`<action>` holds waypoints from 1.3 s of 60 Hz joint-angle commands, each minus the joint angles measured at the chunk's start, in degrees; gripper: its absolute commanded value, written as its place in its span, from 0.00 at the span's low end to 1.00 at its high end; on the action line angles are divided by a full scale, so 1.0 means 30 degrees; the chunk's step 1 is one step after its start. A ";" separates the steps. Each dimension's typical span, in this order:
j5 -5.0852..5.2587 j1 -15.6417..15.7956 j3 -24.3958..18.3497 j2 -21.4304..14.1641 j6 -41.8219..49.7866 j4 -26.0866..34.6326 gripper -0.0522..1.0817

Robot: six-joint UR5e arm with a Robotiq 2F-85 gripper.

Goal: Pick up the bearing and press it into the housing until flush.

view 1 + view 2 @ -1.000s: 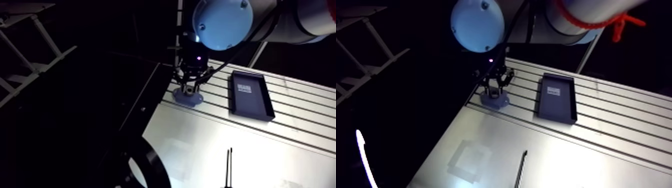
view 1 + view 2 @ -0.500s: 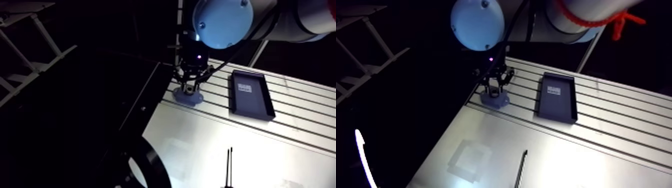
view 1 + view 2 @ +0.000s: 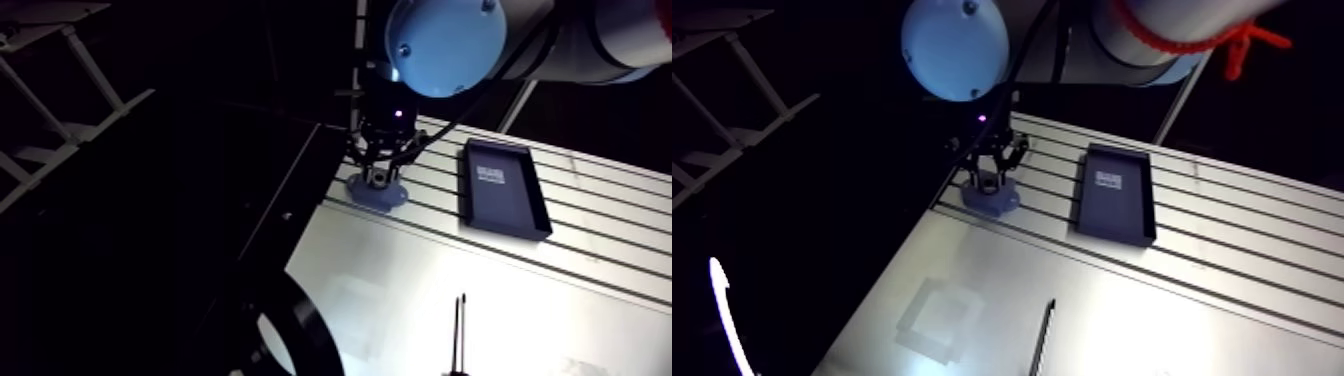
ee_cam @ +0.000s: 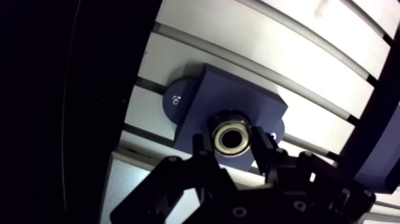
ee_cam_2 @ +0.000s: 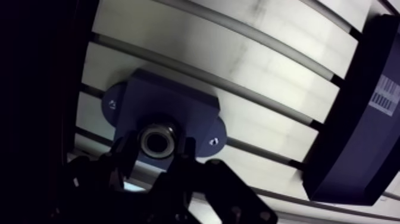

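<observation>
Two fingers (image 4: 262, 156) of the hand (image 4: 232, 146) are seen clamped on the bearing (image 4: 231, 137), a bright metal ring with a dark bore, which is gripped by its outer rim from either side. The bearing is held directly over the housing (image 4: 238, 98), a blue-grey block with a rounded flange at each end, which is set on the slotted tabletop (image 4: 286, 53) close to its edge. In the wrist view the ring is shown against the block's top face, at the side nearer the hand. Whether it is already entered in the bore or only poised above it cannot be told, since the seat is hidden by the ring itself. A black tray (image 5: 363, 119) is seen well apart from the housing, and a thin dark rod (image 3: 1044, 335) is seen further off again; neither is judged to be in the way.

The pick is judged to be done and the pressing step to be in hand. For the next move a straight push down along the bore's axis is called for, with the ring kept level so that it is not cocked and jammed. The fingertips are likely to meet the block's face before flush is reached, so a release and a final press from above may be needed
</observation>
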 commanded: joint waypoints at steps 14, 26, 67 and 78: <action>-0.0008 -0.0016 -0.0030 0.0179 -0.0105 0.0001 0.60; -0.0008 0.0009 -0.0030 0.0204 -0.0105 0.0001 0.60; -0.0008 0.0010 -0.0118 0.0238 -0.0252 -0.0673 0.61; -0.0008 0.0006 -0.0118 0.0209 -0.0252 -0.0673 0.61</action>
